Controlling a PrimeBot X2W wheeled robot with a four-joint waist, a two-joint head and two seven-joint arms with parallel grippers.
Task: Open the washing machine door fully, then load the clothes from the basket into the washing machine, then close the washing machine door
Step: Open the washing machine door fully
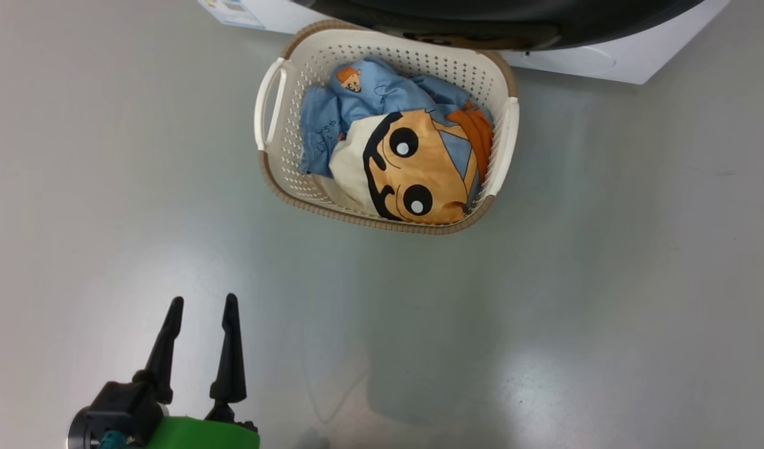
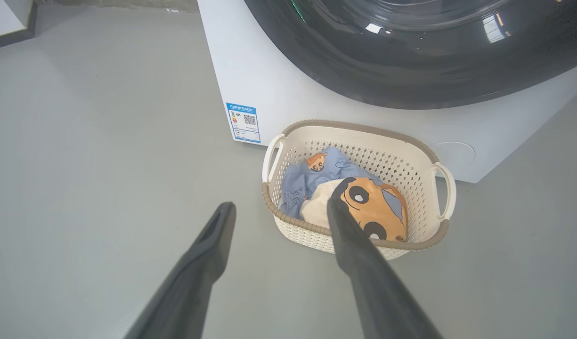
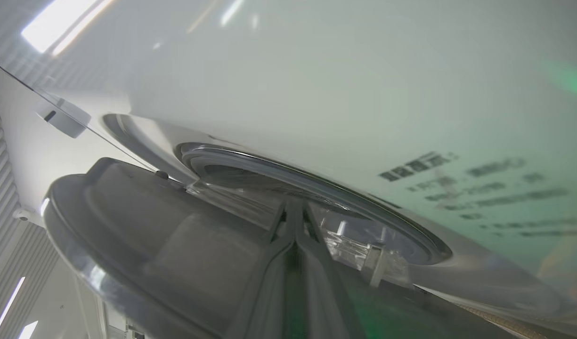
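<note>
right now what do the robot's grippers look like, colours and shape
The left gripper has two long, black, tapering fingers on a black base, mounted to a bright green housing with a teal fitting. The right gripper shows matching dark grey fingers, blurred up close.

The grey floor (image 1: 606, 280) bears the basket (image 1: 382, 223) beside the washing machine (image 1: 606, 59).

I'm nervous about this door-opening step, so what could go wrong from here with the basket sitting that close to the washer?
One: the right gripper, fingers together, sits in the narrow gap at the edge of the door and may slip out before the door swings fully open. Two: the basket stands right against the washing machine with its far rim under the door, so reaching for the clothes later could bump the door.
</note>
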